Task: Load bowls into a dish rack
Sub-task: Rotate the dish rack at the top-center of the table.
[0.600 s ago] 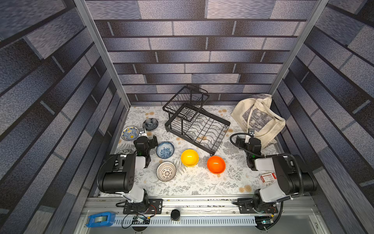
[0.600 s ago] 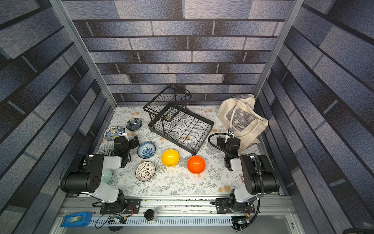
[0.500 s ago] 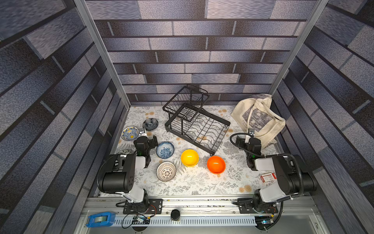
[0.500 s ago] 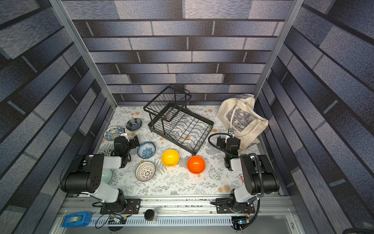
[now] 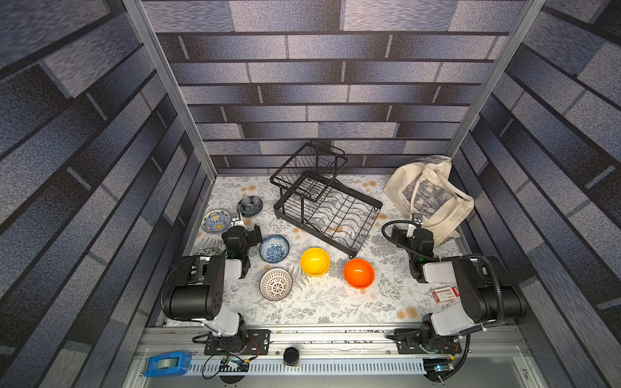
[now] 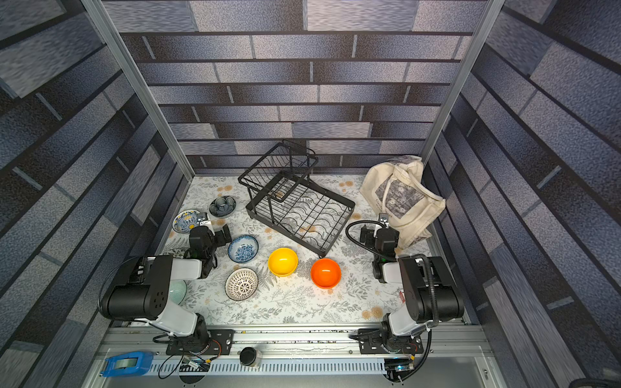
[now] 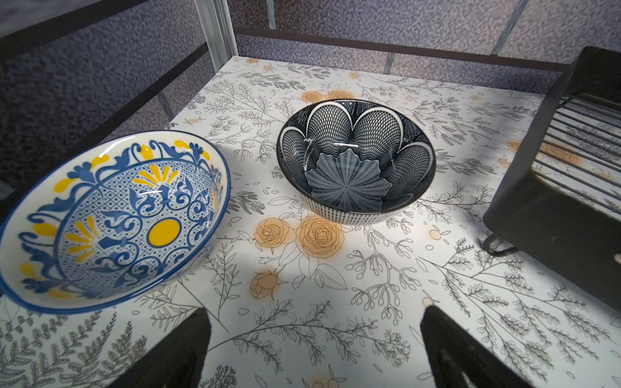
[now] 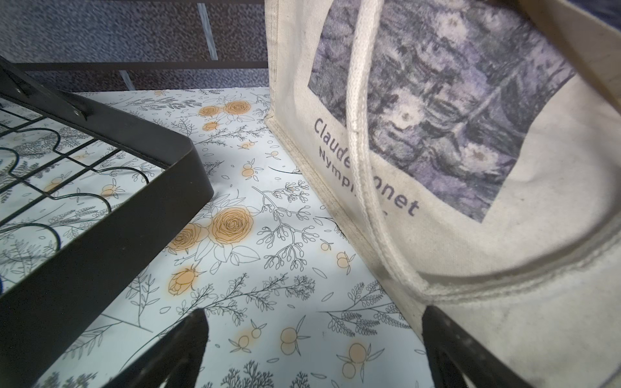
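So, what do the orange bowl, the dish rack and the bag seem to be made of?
Orange bowl: probably glazed ceramic or plastic, glossy, with a bright highlight. Dish rack: black-coated metal wire, matte. Bag: undyed canvas, visible weave and stitched seams.

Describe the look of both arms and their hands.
Both arms, left arm and right arm, are bulky black housings with white link sections. A black cable loops beside the right wrist. The left hand and right hand have dark, tapering fingers.

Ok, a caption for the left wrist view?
Open left gripper faces a blue-yellow bowl and a dark patterned bowl on the floral table, dish rack corner alongside.
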Robot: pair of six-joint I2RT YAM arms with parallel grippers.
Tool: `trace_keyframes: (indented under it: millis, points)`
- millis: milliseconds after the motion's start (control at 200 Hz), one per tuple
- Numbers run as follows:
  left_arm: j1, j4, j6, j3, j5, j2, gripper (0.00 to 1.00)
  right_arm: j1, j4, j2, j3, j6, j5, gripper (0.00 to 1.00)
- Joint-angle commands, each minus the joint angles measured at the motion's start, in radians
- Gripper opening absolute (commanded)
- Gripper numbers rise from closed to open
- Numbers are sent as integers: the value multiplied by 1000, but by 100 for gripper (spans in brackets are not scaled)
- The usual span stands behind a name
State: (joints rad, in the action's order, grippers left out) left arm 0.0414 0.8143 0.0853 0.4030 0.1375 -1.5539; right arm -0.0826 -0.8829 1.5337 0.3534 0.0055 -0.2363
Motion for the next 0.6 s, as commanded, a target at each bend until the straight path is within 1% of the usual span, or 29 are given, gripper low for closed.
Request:
trace_keyframes:
  millis: [0,366,406,456,481,596]
  points:
    - [8,-13,-10,23,-3,12,100,5,5,-9,16,-6,9,100]
    - [8,-10,-10,21,-2,15,100,5,6,-8,16,-6,8,100]
    - [3,-11,-2,22,34,19,100,5,4,-9,15,-6,8,100]
    - [0,-39,8,21,65,58,100,6,0,-10,12,-7,6,100]
    - [-4,-64,9,20,79,86,100,2,-6,-16,16,-1,-23,100]
    - [-22,-211,50,25,163,212,100,3,226,-131,74,56,-155,100]
